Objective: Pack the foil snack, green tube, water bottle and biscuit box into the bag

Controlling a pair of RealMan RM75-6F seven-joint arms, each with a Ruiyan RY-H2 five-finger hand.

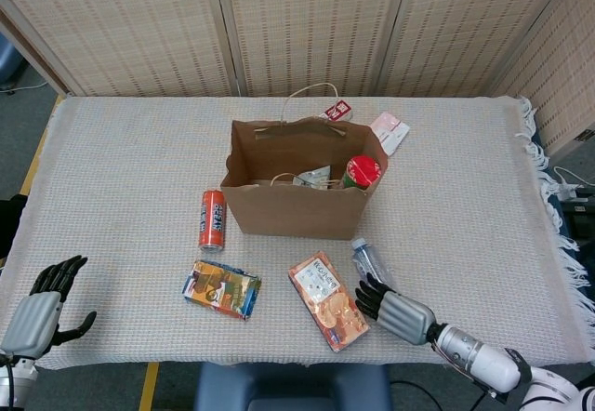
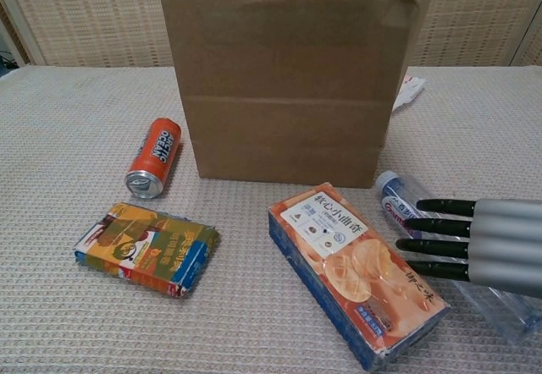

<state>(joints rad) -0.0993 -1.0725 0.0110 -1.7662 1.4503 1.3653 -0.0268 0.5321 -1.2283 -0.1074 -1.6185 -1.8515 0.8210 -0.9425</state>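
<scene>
The right hand (image 2: pixel 474 243) lies flat over the water bottle (image 2: pixel 402 200), fingers straight and apart, holding nothing, likely lining up for a grasp. The bottle lies just in front of the bag (image 1: pixel 296 188), not quite touching the biscuit box (image 2: pixel 356 268) beside it. The left hand (image 1: pixel 42 304), well away from the bag, waits empty with fingers spread. Only the head view looks into the bag, showing a red-capped tube (image 1: pixel 362 171) and foil snack (image 1: pixel 312 178) inside; the chest view shows just its front wall.
</scene>
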